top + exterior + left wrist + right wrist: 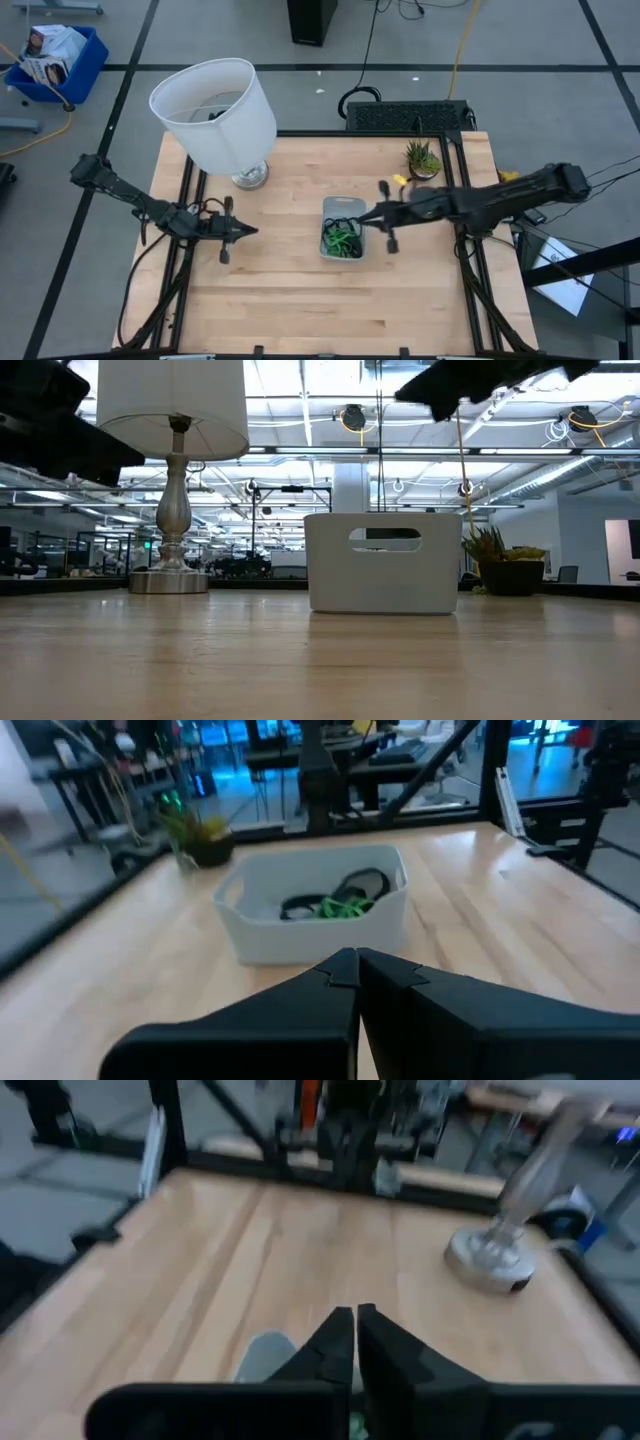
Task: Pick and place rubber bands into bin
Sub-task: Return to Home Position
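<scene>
The bin, a small pale tray, stands at the table's middle; it also shows in the low view and the left wrist view. Black and light green rubber bands lie inside it, seen too in the left wrist view. My left gripper is shut and empty, left of the bin above the table. My right gripper is shut and empty, over the bin's right rim.
A white-shaded lamp on a metal base stands at the far left. A small potted plant stands at the far right. A yellow tag on my right arm shows near the plant. Bare wood lies along the near edge.
</scene>
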